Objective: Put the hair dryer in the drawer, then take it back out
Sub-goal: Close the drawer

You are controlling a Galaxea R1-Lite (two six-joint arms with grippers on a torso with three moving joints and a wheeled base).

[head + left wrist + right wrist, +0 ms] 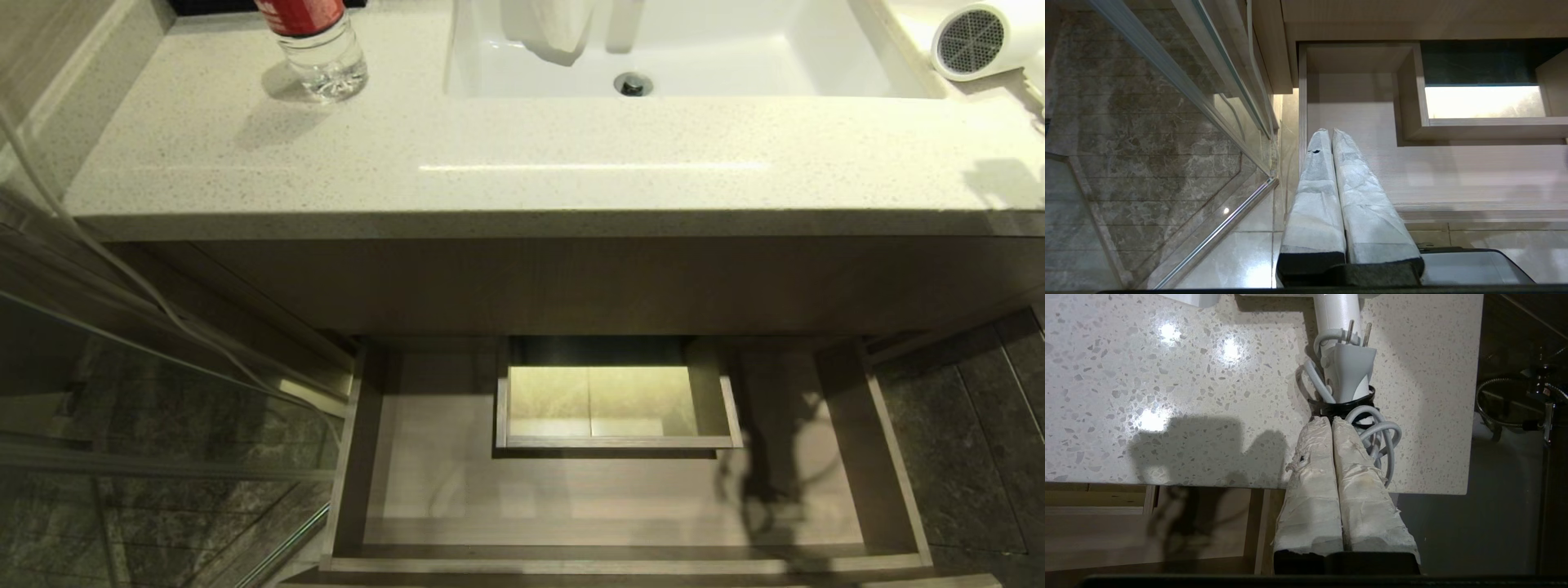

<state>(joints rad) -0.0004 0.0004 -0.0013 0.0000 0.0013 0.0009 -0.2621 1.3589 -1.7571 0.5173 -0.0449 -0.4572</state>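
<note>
The white hair dryer (976, 41) lies on the speckled countertop (490, 163) at the far right, beside the sink, its round grey grille facing me. In the right wrist view its handle (1337, 310), grey plug (1349, 371) and coiled cord (1382, 437) lie just ahead of my right gripper (1330, 420). That gripper is shut with nothing between its fingers. The drawer (629, 563) stands pulled out below the counter and holds nothing. My left gripper (1329, 131) is shut and hangs low by the left side of the drawer (1453, 171). Neither arm shows in the head view.
A water bottle (318, 45) with a red label stands at the counter's back left. The white sink (816, 57) fills the middle back. A boxed cut-out (616, 442) sits mid-back in the drawer. A glass shower panel (122, 425) stands at the left over dark floor tiles.
</note>
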